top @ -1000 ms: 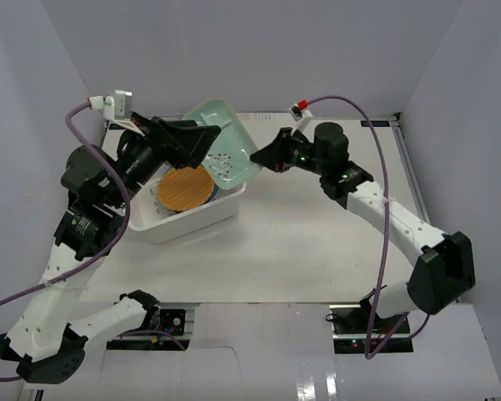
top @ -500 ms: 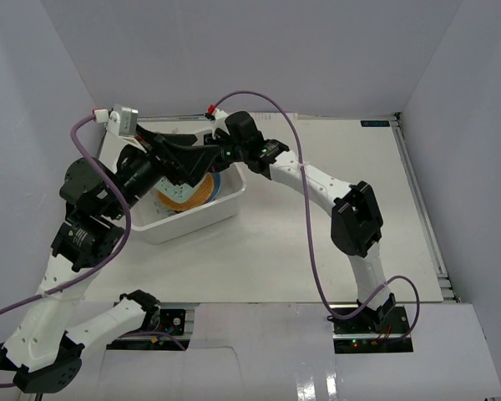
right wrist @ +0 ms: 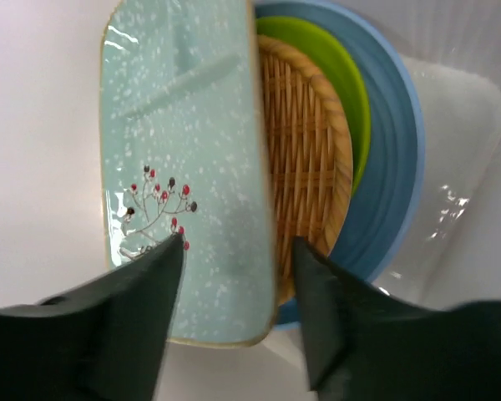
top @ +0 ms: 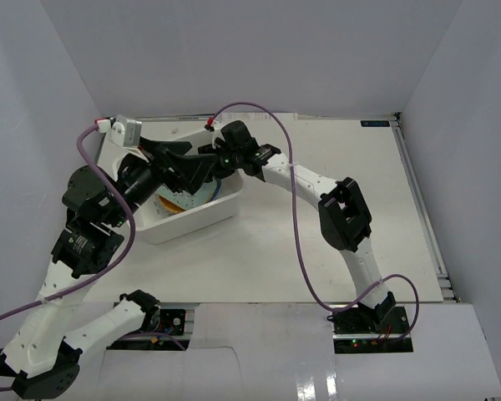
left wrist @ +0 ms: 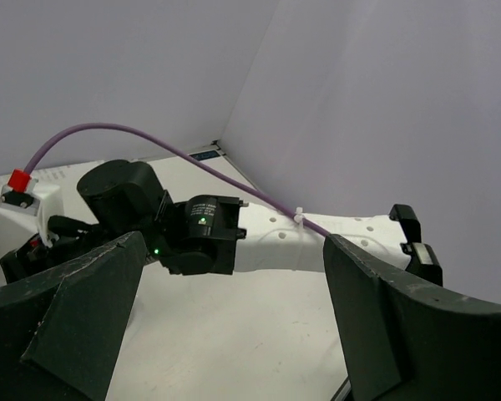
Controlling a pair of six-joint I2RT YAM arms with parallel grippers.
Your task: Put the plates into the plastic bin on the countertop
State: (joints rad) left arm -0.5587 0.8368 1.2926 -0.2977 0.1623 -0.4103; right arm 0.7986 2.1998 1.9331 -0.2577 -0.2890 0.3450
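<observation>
The white plastic bin (top: 210, 215) stands at the left on the countertop (top: 317, 242). In the right wrist view a pale mint oblong plate (right wrist: 184, 150) lies in it over a tan woven plate (right wrist: 305, 159), a lime green plate (right wrist: 338, 75) and a blue plate (right wrist: 392, 167). My right gripper (right wrist: 238, 251) hovers just above the mint plate's near end, open, with nothing gripped. My left gripper (left wrist: 234, 317) is wide open and empty, held over the bin (top: 188, 165) beside the right gripper (top: 212, 162). The other plates are partly hidden.
The right arm (top: 305, 180) stretches across the table's middle to the bin, and its purple cable (top: 296, 225) loops over the countertop. Pale grey walls close in the back and both sides. The bin's wall (right wrist: 463, 117) rises just right of the plate stack.
The right arm swung left, carrying the mint plate from the bin's far corner to over the bin, then its jaws opened and the plate now lies on the stack. The left gripper barely shifted.
</observation>
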